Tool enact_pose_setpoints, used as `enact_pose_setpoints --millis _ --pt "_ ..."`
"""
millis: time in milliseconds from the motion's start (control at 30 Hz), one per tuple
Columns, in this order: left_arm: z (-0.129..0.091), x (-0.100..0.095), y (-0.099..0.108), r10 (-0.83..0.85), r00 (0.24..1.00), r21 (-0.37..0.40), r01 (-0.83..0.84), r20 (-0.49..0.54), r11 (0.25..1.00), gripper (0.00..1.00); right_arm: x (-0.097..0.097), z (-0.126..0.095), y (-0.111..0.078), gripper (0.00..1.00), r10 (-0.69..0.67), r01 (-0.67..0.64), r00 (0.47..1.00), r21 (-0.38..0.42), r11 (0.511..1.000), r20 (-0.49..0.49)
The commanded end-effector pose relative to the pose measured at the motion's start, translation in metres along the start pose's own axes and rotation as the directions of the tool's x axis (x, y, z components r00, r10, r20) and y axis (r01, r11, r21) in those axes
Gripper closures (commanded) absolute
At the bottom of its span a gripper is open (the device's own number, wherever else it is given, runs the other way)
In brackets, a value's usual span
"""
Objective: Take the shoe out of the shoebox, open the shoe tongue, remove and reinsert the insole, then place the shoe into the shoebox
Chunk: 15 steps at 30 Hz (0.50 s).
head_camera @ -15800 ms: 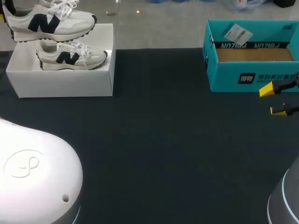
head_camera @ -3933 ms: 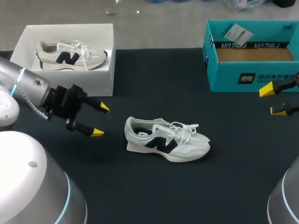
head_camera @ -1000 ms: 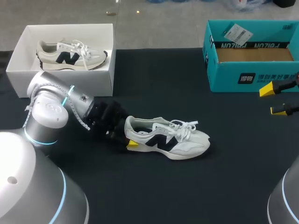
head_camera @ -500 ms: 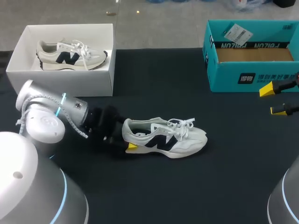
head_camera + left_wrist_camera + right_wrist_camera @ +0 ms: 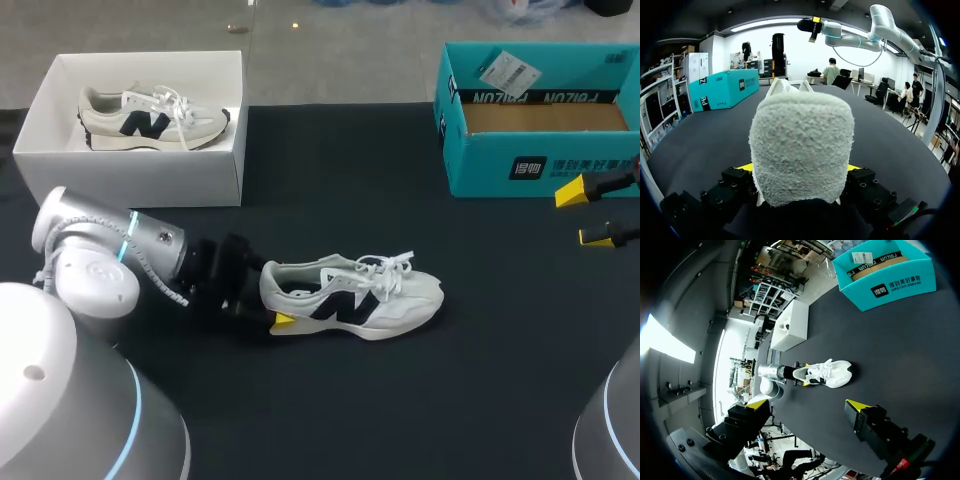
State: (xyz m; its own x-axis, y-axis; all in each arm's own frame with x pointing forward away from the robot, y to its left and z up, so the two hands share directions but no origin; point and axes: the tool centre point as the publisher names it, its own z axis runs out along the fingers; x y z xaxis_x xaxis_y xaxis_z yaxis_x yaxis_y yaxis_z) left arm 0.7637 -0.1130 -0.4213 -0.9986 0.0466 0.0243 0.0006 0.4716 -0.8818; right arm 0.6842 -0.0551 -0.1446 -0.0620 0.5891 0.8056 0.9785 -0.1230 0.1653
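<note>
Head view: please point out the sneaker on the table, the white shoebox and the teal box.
sneaker on the table (image 5: pixel 405 303), head view, on its forefoot side.
white shoebox (image 5: pixel 140 180), head view, on its front wall.
teal box (image 5: pixel 480 165), head view, on its front wall.

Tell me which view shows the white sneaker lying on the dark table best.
Head view: the white sneaker shows whole, side-on, its heel in the left hand. The left wrist view shows only its fuzzy heel up close; the right wrist view shows it small and far off.
</note>
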Motion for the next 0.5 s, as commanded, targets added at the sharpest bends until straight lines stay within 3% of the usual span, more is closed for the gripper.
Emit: enact_pose_setpoints --millis 33,500 --pt "0.0054 -0.0042 0.0029 -0.003 1.000 -0.003 0.003 -0.011 1.000 1.00 0.0001 0.0002 -0.0011 0.00 0.001 -0.001 1.000 -0.002 1.000 0.002" --pt "0.0049 -0.0023 0.0010 -0.008 1.000 0.001 0.008 -0.012 1.000 1.00 0.0001 0.0002 -0.0011 0.00 0.001 -0.001 1.000 -0.002 1.000 0.002"
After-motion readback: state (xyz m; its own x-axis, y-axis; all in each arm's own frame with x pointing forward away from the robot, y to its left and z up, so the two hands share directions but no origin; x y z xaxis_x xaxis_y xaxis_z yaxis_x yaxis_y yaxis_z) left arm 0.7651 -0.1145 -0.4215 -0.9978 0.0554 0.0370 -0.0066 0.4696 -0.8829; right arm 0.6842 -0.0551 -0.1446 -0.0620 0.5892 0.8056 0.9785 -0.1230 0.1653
